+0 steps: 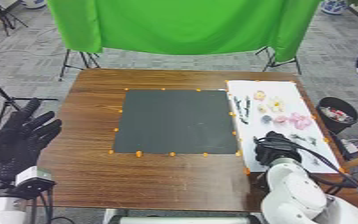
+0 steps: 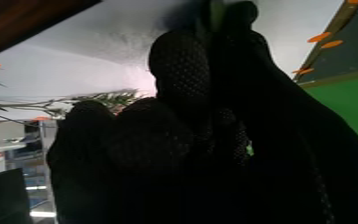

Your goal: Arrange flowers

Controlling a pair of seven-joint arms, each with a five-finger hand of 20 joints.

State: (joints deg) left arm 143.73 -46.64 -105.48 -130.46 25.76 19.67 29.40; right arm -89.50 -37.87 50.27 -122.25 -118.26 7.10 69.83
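My right hand (image 1: 276,147) is over the lower left part of the white sheet (image 1: 291,89). In the right wrist view, the thumb and a finger of my right hand (image 2: 180,65) pinch a thin green stem (image 2: 216,14); its far end is hidden. Pink flowers (image 1: 300,120), a yellowish flower (image 1: 276,104), a peach flower (image 1: 260,95) and a grey-blue flower (image 1: 266,119) lie on the sheet, with dark green sprigs (image 1: 243,107) along its left edge. Leafy greenery (image 2: 118,99) shows beyond my fingers. My left hand (image 1: 20,137) is at the table's left side, fingers straight.
A dark grey mat (image 1: 175,121) lies mid-table, left of the sheet, on the brown table (image 1: 82,130). Orange markers line mat and sheet. A black bin (image 1: 337,111) stands off the right edge; a green cloth (image 1: 189,25) hangs behind the far edge.
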